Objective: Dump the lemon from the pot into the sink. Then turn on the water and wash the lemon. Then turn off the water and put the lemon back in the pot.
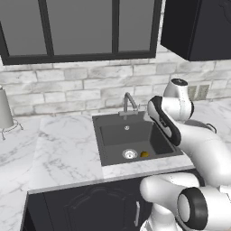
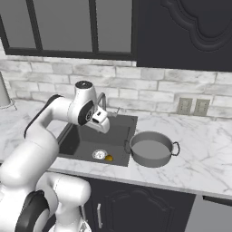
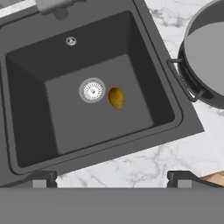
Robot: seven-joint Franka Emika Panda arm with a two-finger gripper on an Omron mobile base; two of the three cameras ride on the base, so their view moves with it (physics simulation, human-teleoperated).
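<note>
gripper (image 3: 109,180) open above sink (image 3: 26,109); lemon (image 3: 116,97) beside drain, pot (image 3: 205,52) cut off.

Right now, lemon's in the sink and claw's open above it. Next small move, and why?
Probably swing the claw toward the faucet to start the water. The lemon already lies on the sink floor beside the drain, the pot stands upright on the counter to the sink's right, and no stream is running. The claw is open and holds nothing.
</note>
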